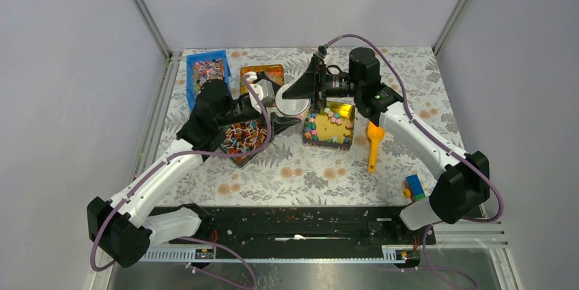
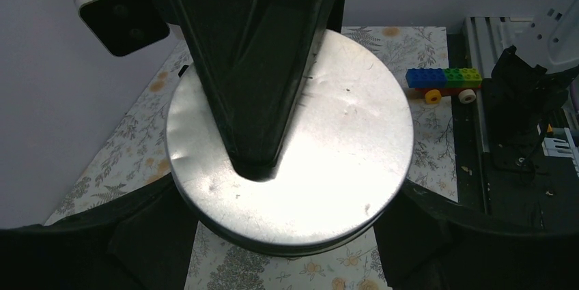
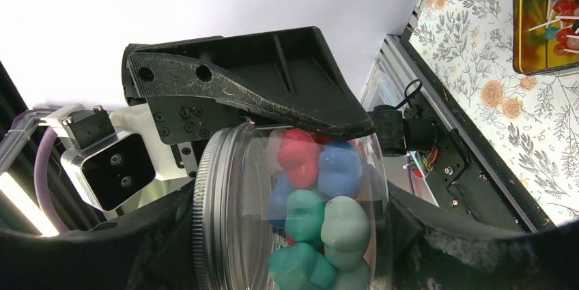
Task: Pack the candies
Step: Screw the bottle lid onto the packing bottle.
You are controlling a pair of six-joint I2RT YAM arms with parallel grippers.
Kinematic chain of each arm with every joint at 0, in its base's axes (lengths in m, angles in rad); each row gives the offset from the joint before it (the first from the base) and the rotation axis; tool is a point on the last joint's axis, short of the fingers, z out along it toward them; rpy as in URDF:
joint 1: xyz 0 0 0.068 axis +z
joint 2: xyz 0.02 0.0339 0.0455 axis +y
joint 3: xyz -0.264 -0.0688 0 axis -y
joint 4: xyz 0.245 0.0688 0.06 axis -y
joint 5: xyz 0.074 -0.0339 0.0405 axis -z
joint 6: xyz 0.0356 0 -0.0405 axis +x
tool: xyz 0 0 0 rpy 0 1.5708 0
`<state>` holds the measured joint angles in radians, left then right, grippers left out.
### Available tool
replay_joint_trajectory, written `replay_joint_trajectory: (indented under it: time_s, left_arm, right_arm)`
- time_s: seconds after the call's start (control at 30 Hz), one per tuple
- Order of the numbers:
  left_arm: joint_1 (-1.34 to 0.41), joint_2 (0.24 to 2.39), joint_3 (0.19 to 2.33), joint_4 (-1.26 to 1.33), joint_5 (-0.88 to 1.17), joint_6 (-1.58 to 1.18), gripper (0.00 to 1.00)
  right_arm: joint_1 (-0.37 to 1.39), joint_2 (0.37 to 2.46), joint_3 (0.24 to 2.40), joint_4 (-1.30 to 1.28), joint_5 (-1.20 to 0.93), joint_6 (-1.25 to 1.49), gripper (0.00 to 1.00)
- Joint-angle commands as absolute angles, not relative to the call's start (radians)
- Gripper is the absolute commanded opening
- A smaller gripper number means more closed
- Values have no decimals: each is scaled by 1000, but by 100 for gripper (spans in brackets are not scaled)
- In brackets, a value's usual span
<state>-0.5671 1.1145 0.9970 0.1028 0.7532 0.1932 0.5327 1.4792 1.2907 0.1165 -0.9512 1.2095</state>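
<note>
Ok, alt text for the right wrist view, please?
A clear jar with a silver screw lid, lying sideways and holding pink, blue and green candies, fills the close-up, a black finger across its top. Floral table and a lollipop tray sit at right.

Jar crowds the space above trays; nearer table lies open.

Left claw, right claw meeting, both clamped.
</note>
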Motion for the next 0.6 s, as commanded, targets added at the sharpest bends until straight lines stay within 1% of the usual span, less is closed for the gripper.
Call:
replay_joint_trajectory:
  time_s: [0.0,0.03,0.1,0.13,0.2,0.23,0.27,0.33,0.43,0.5,0.53,0.57]
  left_arm:
    - [-569,1111,1059,215,760,221,56]
    - [-569,1112,1061,213,759,221,56]
    - [-569,1111,1066,207,757,222,56]
    - [-569,1111,1071,201,755,225,56]
    - [-569,1116,1085,177,758,236,56]
    - [-569,1120,1091,168,762,240,56]
    - [-569,1123,1094,166,766,239,56]
    - [-569,1126,1097,168,767,239,56]
    - [-569,1130,1102,173,767,238,56]
    - [-569,1132,1103,177,772,237,56]
    - [-569,1133,1103,179,776,237,56]
    - [-569,1134,1103,179,777,235,56]
  right_arm:
    - [541,1487,1281,133,-991,1238,0]
    - [541,1487,1281,133,-992,1241,13]
    - [541,1485,1283,117,-989,1226,46]
    - [541,1479,1289,90,-983,1206,60]
    - [541,1469,1309,16,-969,1149,85]
    - [541,1464,1317,-29,-962,1126,90]
    - [543,1461,1319,-49,-961,1115,95]
    - [548,1457,1318,-50,-966,1114,99]
    - [556,1452,1307,-48,-968,1111,99]
    - [557,1442,1293,-38,-957,1110,94]
    - [557,1441,1290,-30,-955,1112,87]
    - [558,1444,1290,-15,-958,1117,76]
